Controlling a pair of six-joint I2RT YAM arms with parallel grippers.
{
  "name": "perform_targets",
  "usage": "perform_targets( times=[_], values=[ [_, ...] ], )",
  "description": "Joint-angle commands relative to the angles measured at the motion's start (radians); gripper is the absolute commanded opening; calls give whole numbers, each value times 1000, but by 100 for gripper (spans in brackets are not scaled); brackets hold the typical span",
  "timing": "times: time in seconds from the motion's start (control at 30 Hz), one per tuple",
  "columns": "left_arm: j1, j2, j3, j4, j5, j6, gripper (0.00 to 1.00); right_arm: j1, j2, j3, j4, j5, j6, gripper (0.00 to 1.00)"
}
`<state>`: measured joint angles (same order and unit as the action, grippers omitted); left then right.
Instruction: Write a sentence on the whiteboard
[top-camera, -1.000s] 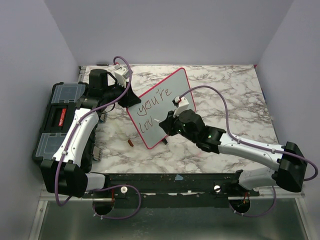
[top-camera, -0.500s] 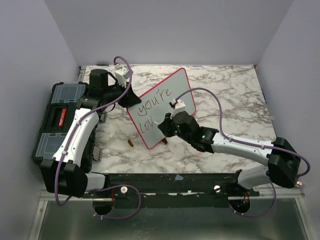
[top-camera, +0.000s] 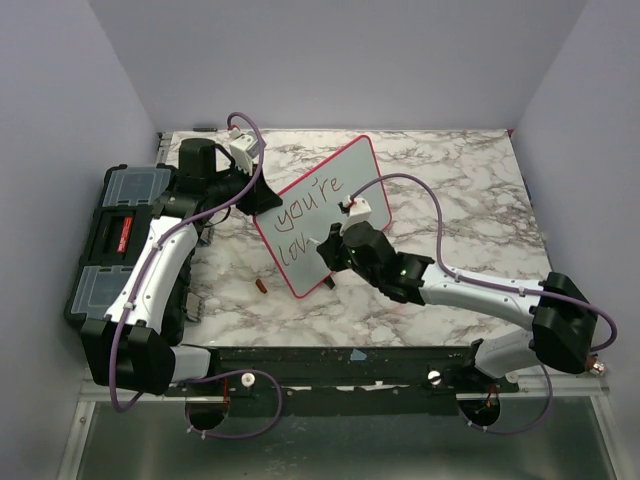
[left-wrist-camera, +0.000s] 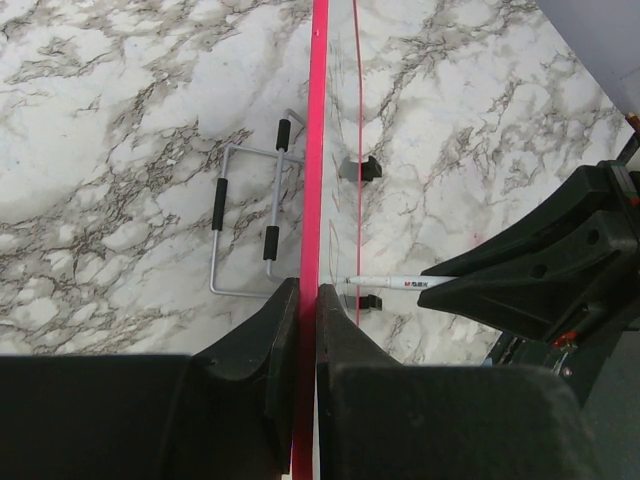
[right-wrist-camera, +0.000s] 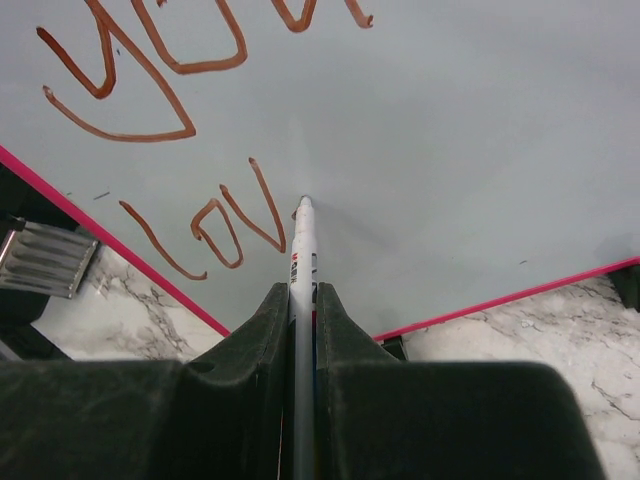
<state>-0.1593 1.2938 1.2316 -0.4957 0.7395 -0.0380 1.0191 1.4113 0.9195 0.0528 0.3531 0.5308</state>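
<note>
The whiteboard (top-camera: 345, 170), glossy grey-white with a red-pink frame, stands tilted on edge on the marble table. My left gripper (top-camera: 258, 202) is shut on its left frame edge; in the left wrist view the red frame (left-wrist-camera: 317, 150) runs between the fingers of that gripper (left-wrist-camera: 308, 290). Brown writing on the board (right-wrist-camera: 450, 150) reads "you're" above "lov". My right gripper (right-wrist-camera: 302, 295) is shut on a white marker (right-wrist-camera: 302, 250). The marker tip touches the board just right of the "v". In the top view the right gripper (top-camera: 328, 248) sits at the board's lower half.
A black toolbox (top-camera: 115, 240) stands along the table's left side under the left arm. A bent wire stand (left-wrist-camera: 250, 225) lies on the marble behind the board. A small brown-red cap (top-camera: 261, 286) lies near the board's lower left corner.
The right arm has shifted left and slightly down toward the board, bringing the marker tip just past the "v". The left gripper and the board have held still.
</note>
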Motion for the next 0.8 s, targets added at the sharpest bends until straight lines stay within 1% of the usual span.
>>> perform_targets(
  times=[0.0,0.23,0.77],
  values=[
    [-5,-22,1,57,-34,27,0,-3,22,57,-12,87,-7,1],
    [-6,-24,0,55,-36,27,0,-3,44,101,-30,97,-26,1],
    [-6,-27,-1,54,-38,29,0,-4,49,72,-9,-40,-33,1]
  ],
)
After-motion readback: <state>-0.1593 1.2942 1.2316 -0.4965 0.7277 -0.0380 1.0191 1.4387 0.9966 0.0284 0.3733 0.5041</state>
